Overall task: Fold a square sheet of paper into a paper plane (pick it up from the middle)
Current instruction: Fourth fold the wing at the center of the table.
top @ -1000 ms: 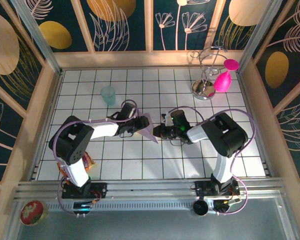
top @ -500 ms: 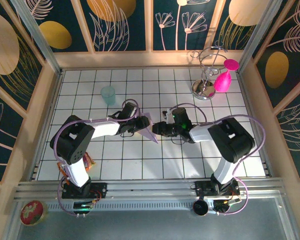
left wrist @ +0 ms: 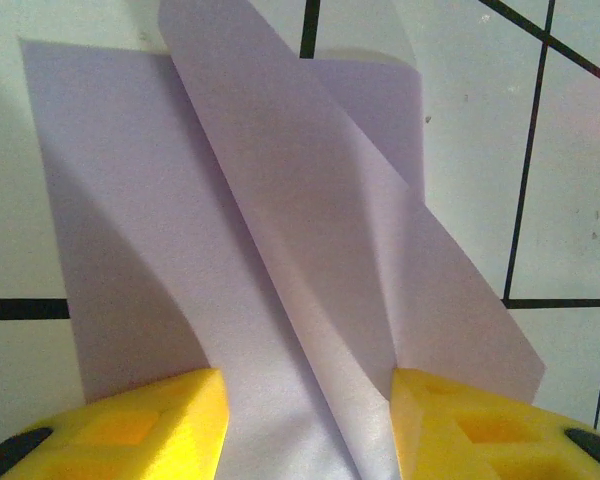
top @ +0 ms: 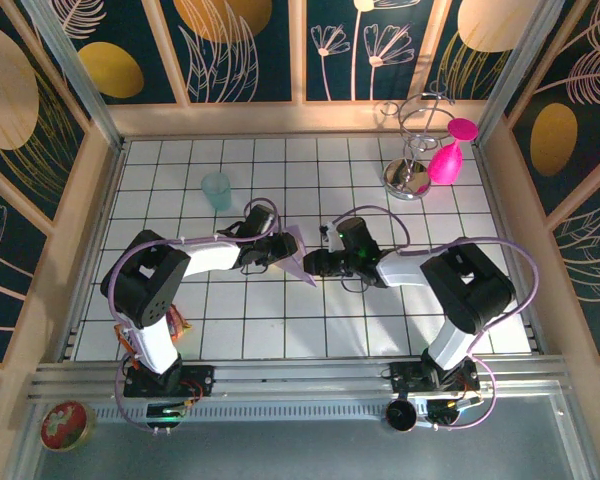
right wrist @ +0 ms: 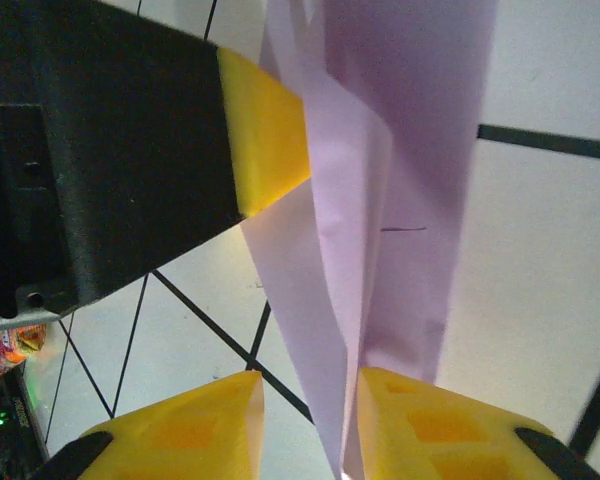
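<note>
Right arm's elbow has swung outward since a second ago, and its end effector (top: 313,264) has stayed at the sheet of paper (top: 298,256). That sheet, pale lilac and part-folded, lies on the tiled counter (top: 280,320) midway between the arms, one flap raised. Right fingers stand slightly apart astride the folded edge. Left end effector (top: 278,252) stands wide apart, with the sheet between its fingers.

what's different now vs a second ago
The right arm swung its elbow outward, to the right and toward the near edge, while the right tool stayed at the folded lilac paper. The left tool, the paper and the teal cup kept their places.
</note>
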You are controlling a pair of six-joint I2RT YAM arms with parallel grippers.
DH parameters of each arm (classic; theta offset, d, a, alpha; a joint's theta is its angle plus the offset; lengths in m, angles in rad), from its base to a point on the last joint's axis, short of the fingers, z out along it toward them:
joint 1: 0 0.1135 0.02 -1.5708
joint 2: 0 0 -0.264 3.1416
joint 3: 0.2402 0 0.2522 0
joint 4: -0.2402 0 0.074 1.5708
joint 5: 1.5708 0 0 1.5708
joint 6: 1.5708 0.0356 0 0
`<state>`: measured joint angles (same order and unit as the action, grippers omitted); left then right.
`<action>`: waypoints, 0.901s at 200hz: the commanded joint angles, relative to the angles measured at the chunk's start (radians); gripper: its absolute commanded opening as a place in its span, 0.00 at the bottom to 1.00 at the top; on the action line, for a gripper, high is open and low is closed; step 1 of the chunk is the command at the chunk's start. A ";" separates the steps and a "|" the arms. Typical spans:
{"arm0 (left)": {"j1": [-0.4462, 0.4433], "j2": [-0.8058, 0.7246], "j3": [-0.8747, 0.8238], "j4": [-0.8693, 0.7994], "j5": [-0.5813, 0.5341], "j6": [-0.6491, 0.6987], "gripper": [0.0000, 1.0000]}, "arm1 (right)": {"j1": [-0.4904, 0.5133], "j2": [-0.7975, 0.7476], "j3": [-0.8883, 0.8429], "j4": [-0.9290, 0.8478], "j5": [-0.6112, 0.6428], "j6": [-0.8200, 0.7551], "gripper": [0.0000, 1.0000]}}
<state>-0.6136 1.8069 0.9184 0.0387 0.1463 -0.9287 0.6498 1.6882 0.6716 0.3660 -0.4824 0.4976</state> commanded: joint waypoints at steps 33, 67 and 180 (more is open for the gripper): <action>0.002 0.052 -0.009 -0.112 -0.043 -0.007 0.45 | 0.008 0.036 0.036 -0.030 0.028 -0.040 0.24; 0.003 0.052 -0.006 -0.112 -0.042 -0.009 0.45 | 0.011 0.040 0.035 -0.040 0.045 -0.051 0.24; 0.003 0.050 -0.006 -0.114 -0.037 -0.012 0.45 | 0.033 0.073 0.055 -0.038 0.079 -0.067 0.19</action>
<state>-0.6136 1.8095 0.9241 0.0250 0.1436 -0.9287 0.6754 1.7443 0.7120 0.3321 -0.4305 0.4480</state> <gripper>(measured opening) 0.447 0.205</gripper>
